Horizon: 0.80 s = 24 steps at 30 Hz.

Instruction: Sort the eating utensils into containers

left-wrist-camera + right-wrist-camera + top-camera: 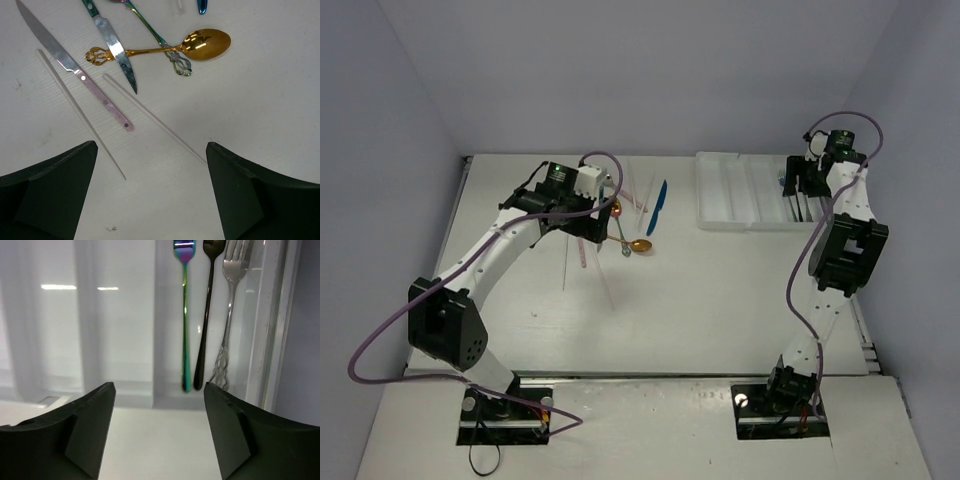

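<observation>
3 utensils [185, 315] lie in the tray [115, 330] just ahead of the right gripper [159, 430] (wide open, empty). Knives [116, 50], gold spoon [205, 44] and sticks [150, 116] lie unsorted ahead of the left gripper [150, 195], also open, empty.

1. On the table [720, 300], the tray [725, 195] lies at the far right. The loose utensils lie apart from it, mostly a little left of centre.
2. In the tray's rightmost compartment, a fork [185, 315], a second utensil [204, 325] and another fork [229, 310] lie side by side, lengthwise.
3. Among the loose ones, the shorter knife [117, 52] lies across the spoon's [205, 44] handle.
4. In the left wrist view, the longer knife [75, 70] lies left of that, between two sticks: one stick [80, 112] to its left, the other stick [155, 120] to its right.
</observation>
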{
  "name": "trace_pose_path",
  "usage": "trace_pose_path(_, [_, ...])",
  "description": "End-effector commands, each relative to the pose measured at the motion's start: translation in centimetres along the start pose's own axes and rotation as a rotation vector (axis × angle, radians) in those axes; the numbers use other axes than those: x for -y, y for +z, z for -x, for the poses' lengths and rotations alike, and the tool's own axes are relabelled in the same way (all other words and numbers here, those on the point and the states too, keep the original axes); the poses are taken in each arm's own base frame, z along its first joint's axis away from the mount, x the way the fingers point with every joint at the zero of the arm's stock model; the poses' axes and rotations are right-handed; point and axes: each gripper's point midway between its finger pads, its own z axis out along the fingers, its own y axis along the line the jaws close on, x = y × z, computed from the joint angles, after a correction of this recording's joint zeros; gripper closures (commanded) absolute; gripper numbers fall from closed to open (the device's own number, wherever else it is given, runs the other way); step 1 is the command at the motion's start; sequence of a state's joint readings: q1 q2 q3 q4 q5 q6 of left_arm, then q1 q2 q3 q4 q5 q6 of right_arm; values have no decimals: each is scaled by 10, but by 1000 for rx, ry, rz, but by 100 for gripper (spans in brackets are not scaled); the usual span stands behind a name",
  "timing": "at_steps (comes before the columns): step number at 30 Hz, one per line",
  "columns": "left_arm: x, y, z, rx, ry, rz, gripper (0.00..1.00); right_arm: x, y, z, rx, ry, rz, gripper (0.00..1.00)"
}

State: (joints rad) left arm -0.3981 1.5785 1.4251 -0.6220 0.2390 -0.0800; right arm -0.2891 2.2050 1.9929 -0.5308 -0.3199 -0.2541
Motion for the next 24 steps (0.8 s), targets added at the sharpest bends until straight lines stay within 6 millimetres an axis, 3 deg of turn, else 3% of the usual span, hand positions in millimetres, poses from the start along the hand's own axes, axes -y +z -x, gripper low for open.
trace_pose_path(1, [13,12,37,78,168,-84,17,-40,-74,36,150,-28,49,21])
trace_pose_path(5, [36,25,33,76,504,-304,24,-67,-77,15,113,-49,99,13])
trace_pose_path(7, [39,35,30,85,708,-380,31,-81,-79,6,98,-60,133,12])
trace_pose_path(9, [36,51,27,60,805,-414,45,-96,-80,-1,85,-77,159,11])
trace_pose_path(11, [31,62,19,9,861,-448,55,-107,-84,-5,83,-94,172,9])
trace_pose_path(13, [27,80,13,-20,894,-486,61,-115,-83,-12,68,-98,189,1])
trace_pose_path(18, [28,101,13,11,959,-560,64,-131,-79,-23,42,-99,241,0])
trace_pose_path(24, [26,124,10,26,1017,-613,65,-135,-82,-29,37,-108,260,0])
